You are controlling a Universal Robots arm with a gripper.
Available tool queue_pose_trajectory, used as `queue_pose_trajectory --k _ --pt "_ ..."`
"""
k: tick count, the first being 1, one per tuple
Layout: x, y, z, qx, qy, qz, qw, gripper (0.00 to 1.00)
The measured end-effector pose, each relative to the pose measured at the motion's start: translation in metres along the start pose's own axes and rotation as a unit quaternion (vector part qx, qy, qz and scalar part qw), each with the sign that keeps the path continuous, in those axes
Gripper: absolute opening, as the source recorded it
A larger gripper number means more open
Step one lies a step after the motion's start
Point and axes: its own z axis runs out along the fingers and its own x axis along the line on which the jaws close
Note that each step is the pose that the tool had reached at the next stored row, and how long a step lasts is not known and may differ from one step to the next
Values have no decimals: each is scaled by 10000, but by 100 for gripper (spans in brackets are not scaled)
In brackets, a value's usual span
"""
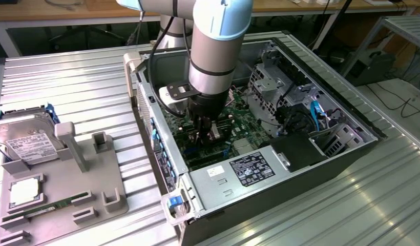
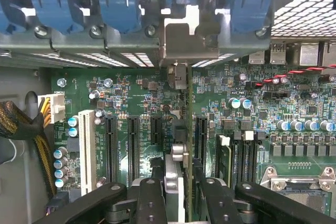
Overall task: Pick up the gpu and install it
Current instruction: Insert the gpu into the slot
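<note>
My gripper (image 1: 207, 132) is down inside the open computer case (image 1: 347, 110), over the green motherboard (image 2: 131, 93). It is shut on the gpu (image 2: 185, 129), which the wrist view shows edge-on as a thin upright card between the two black fingers (image 2: 152, 203). The card runs along the line of black expansion slots (image 2: 132, 145). Its silver metal bracket (image 2: 186, 38) is against the case's rear wall, among the blue latches. I cannot tell whether the card's lower edge sits in a slot.
Left of the case stands a grey fixture (image 1: 73, 179) with a silver hard drive (image 1: 29, 143) and a narrow green memory stick (image 1: 49, 207). Inside the case are the labelled power supply (image 1: 254, 166), a braided cable bundle (image 2: 16, 124) and the CPU socket (image 2: 299, 195).
</note>
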Motion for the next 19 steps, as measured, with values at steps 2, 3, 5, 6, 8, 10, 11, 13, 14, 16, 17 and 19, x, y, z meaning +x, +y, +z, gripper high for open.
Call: queue_pose_trajectory --k 2,3,5,6,8,10,11,13,14,16,17,19 --pt "-5 0 9 6 -15 2 10000 31" --pt "-3 1 5 4 -7 2 10000 31" --pt "-1 0 -8 -1 1 0 10000 37" --pt "-4 -1 -24 1 0 -1 10000 37" --pt "-9 -1 -72 2 1 0 10000 37" --pt "-15 -2 -122 6 0 0 10000 37" --pt "-18 -3 -149 7 2 0 10000 37" --pt "-27 -4 -228 12 5 0 10000 37" --pt "-30 -4 -262 14 7 0 10000 37" --pt "-39 -6 -340 23 11 -1 10000 37" --pt "-46 -7 -403 31 16 -1 10000 37" --pt "-52 -9 -494 48 24 -1 10000 37"
